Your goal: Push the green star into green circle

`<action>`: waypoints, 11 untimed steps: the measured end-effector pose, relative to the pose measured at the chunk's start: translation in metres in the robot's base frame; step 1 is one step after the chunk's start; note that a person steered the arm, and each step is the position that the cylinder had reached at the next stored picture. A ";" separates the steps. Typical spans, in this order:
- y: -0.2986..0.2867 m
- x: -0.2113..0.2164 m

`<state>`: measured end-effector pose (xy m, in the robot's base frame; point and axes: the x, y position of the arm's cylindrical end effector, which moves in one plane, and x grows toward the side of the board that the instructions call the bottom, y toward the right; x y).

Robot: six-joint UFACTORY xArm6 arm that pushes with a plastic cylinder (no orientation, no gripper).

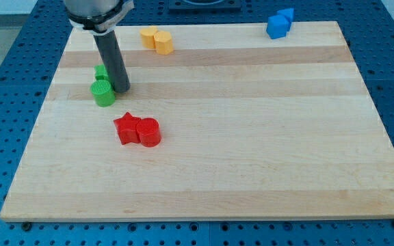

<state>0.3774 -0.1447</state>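
Note:
The green circle (pixel 102 93) sits on the wooden board (pixel 252 137) at the view's left. The green star (pixel 101 71) lies just above it, touching or nearly touching it, and is mostly hidden behind my rod. My tip (pixel 121 88) rests on the board right beside the green circle, at its right, just below and right of the star.
A red star (pixel 125 128) and a red cylinder (pixel 149 132) touch each other below my tip. Two yellow blocks (pixel 156 39) sit near the view's top edge. Two blue blocks (pixel 278 23) sit at the top right corner.

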 end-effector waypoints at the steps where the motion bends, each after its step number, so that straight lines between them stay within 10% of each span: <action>1: 0.033 0.000; 11: -0.006 -0.038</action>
<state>0.3398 -0.1508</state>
